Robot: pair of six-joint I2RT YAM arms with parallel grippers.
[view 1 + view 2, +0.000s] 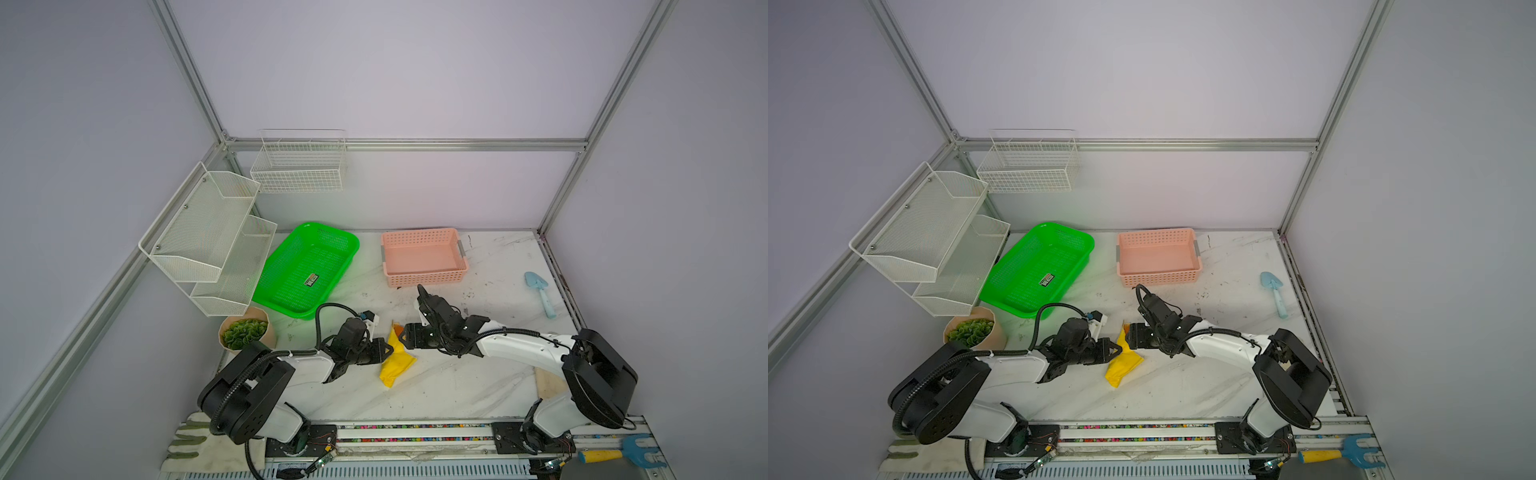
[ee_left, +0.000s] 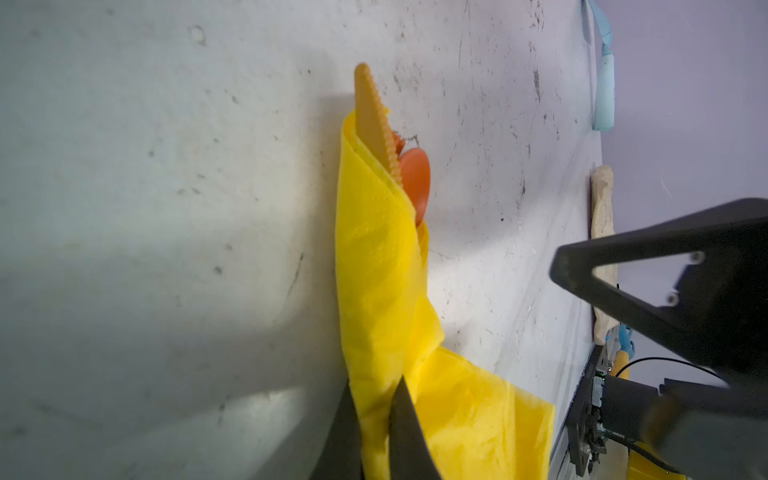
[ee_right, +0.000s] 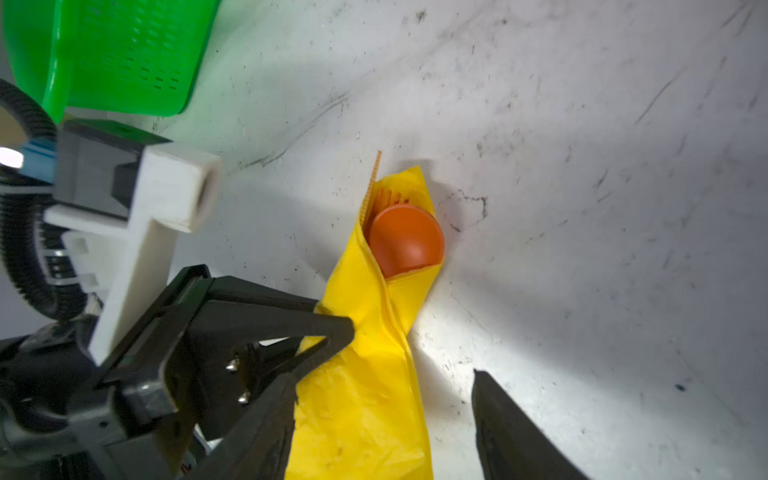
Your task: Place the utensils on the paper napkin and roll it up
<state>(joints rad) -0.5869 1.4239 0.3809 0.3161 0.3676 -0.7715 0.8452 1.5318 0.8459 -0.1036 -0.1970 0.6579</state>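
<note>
The yellow paper napkin (image 1: pixel 397 362) (image 1: pixel 1123 363) lies rolled loosely around the utensils on the marble table, between both arms. Out of its far end poke the orange spoon bowl (image 3: pixel 405 239) (image 2: pixel 415 178), the fork tines (image 3: pixel 390 195) and a serrated orange blade (image 2: pixel 372 112). My left gripper (image 1: pixel 390 351) (image 1: pixel 1120 351) (image 2: pixel 374 388) is shut, pinching a fold of the napkin near its middle. My right gripper (image 1: pixel 404 335) (image 1: pixel 1128 335) (image 3: pixel 384 386) is open, its fingers standing on either side of the napkin's wider part without gripping it.
A green basket (image 1: pixel 307 266) and a pink basket (image 1: pixel 424 257) stand behind. A light-blue trowel (image 1: pixel 540 293) lies far right, a potted plant (image 1: pixel 245 332) left, white wire shelves (image 1: pixel 208 237) on the left wall. A beige cloth (image 1: pixel 548 382) and a blue rake (image 1: pixel 615 453) are at the front right.
</note>
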